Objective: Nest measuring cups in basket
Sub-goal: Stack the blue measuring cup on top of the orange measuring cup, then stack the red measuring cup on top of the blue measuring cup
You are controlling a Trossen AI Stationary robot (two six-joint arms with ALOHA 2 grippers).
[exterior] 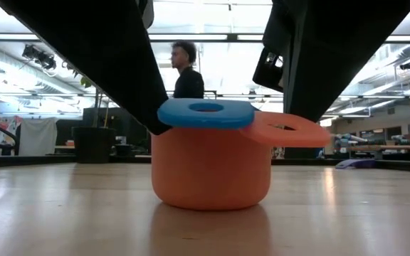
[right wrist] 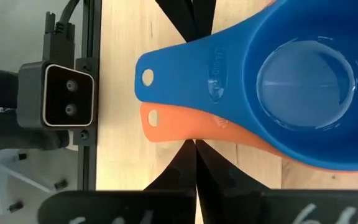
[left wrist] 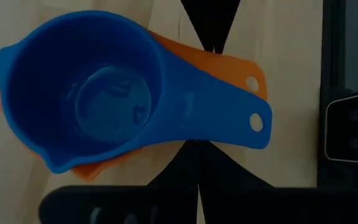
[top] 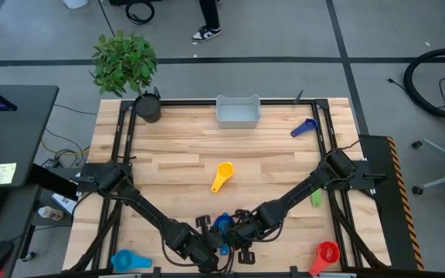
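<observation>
An orange measuring cup [exterior: 212,167] filled the center of the low view, a blue cup [left wrist: 86,106] nested inside it. In the high view this pair sat at the bottom center, between the left gripper [top: 207,251] and right gripper [top: 242,232], both with jaws together, the left holding the blue cup's handle and the right the orange cup's. The basket [top: 238,113] stood empty at top center. Yellow [top: 221,176], dark blue [top: 304,127], red [top: 325,255], green [top: 316,198] and light blue [top: 130,260] cups lay scattered. Most nesting apparently remained.
</observation>
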